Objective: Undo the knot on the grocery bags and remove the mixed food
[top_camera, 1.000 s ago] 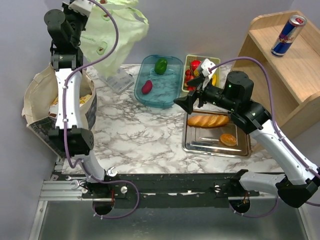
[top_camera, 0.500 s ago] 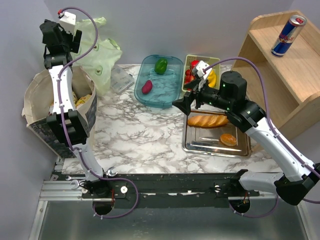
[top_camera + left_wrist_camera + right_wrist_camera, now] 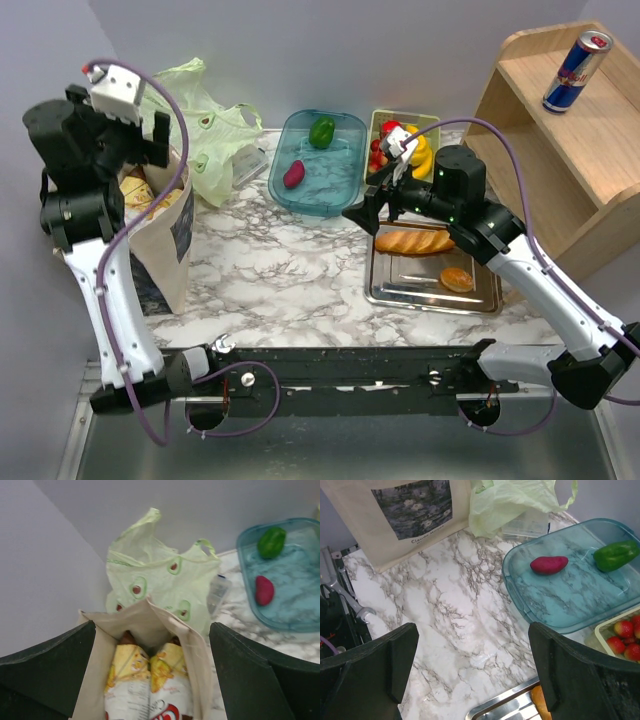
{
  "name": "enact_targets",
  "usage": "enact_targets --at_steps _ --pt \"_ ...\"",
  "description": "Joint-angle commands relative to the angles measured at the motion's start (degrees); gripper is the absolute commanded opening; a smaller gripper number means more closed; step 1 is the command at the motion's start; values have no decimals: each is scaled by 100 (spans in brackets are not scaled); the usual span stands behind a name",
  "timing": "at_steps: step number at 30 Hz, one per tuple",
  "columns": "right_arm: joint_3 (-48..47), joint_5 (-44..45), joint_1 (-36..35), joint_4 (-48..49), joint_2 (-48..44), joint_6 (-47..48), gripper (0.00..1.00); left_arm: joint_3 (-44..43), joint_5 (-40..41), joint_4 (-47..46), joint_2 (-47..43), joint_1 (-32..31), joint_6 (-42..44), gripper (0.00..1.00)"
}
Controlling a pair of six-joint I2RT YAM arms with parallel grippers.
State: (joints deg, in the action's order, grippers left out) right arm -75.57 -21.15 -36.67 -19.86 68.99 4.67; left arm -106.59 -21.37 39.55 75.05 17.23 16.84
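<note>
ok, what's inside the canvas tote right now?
Two yellow-and-white wrapped packs sit side by side in the canvas tote, with two brown tips showing behind them. Whatever lies deeper is covered by the packs.

The tabletop (image 3: 300, 280) is viewed from above; both wrist views are angled downward, sharing the blue tray (image 3: 295, 592) and green bag (image 3: 160, 580).

Grey wall (image 3: 420, 50) behind a marble-patterned table (image 3: 280, 280); wooden shelf (image 3: 600, 150) at right.
</note>
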Motion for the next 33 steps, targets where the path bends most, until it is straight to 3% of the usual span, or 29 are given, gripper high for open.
enact_targets --at_steps 1,6,11,12,15,17,21,27,33 --pt "26 -243 28 -27 115 -121 100 1289 -702 1248 -490 -81 -137 98" --pt "-78 -318 29 -10 211 -194 100 2400 300 1025 -843 -359 -94 98" --pt "-72 -408 29 -9 179 -277 100 2586 996 1032 -397 -355 52 98" --pt "-52 -401 33 -1 172 -294 100 2611 928 1078 -354 -360 216 88" --pt "12 -327 33 -1 79 -342 100 2539 163 1581 -449 -378 701 26" --pt "87 -296 32 -1 -1 -357 100 2579 -376 2131 -662 -495 1266 0" --pt "189 -315 28 6 -94 -388 99 2881 -501 3121 -1214 -789 2320 0" --pt "235 -452 29 162 -6 -449 99 3153 -1714 5036 -2053 -1103 4465 0" --pt "161 -677 30 248 175 -678 98 3879 -2136 5300 -3107 -1704 5498 0"
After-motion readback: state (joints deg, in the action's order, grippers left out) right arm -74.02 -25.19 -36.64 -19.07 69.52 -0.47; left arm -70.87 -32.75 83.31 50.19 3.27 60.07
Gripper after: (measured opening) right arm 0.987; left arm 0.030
